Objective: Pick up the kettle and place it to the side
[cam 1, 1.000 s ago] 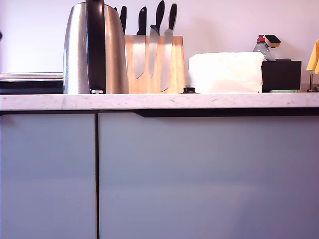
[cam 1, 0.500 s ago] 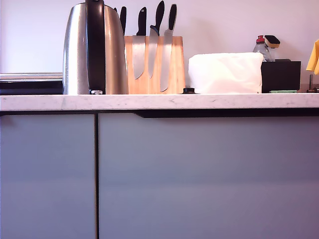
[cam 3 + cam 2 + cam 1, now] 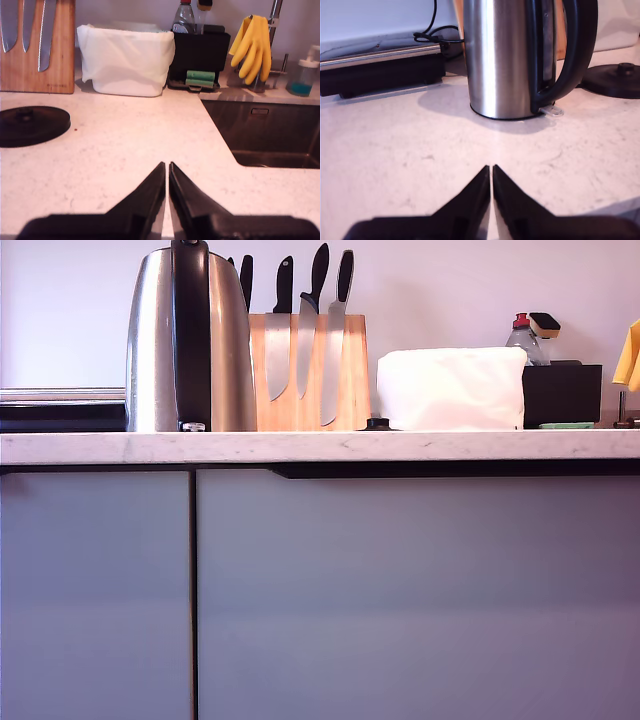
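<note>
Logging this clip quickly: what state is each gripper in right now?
My first gripper: shut, empty, short of the tall brushed stainless-steel kettle.
My second gripper: shut, empty.

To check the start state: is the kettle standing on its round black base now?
No. In the first wrist view the kettle stands directly on the countertop, while the round black base lies apart beside it with nothing on it.

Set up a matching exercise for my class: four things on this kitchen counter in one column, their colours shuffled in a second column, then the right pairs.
Things:
1. kettle
2. knife block
3. rubber gloves
4. kettle base

Colours:
A. yellow
B. black
C. brushed silver with a black handle
D. light wood

Pairs: 1-C, 2-D, 3-A, 4-B
</note>
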Controlling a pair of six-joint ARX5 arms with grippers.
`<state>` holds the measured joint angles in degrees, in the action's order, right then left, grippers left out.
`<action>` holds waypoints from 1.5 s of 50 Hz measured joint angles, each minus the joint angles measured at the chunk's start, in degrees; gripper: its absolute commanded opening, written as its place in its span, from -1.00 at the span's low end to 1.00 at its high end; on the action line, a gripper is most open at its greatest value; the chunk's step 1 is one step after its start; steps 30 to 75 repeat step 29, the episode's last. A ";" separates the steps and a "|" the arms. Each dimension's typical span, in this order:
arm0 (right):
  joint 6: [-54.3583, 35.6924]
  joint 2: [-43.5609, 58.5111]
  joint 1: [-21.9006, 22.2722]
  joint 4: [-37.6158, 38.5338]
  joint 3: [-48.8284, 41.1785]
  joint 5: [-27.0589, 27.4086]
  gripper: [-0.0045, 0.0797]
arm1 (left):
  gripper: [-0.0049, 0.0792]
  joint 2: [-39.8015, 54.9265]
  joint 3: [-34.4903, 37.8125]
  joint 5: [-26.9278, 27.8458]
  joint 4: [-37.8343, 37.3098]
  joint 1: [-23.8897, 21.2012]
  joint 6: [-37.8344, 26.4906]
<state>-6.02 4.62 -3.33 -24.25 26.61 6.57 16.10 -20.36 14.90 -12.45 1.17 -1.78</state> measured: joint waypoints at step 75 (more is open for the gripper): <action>1.66 -0.76 0.00 -10.03 -0.15 0.00 -0.89 | -0.91 -4.00 1.40 1.77 -7.32 0.00 7.39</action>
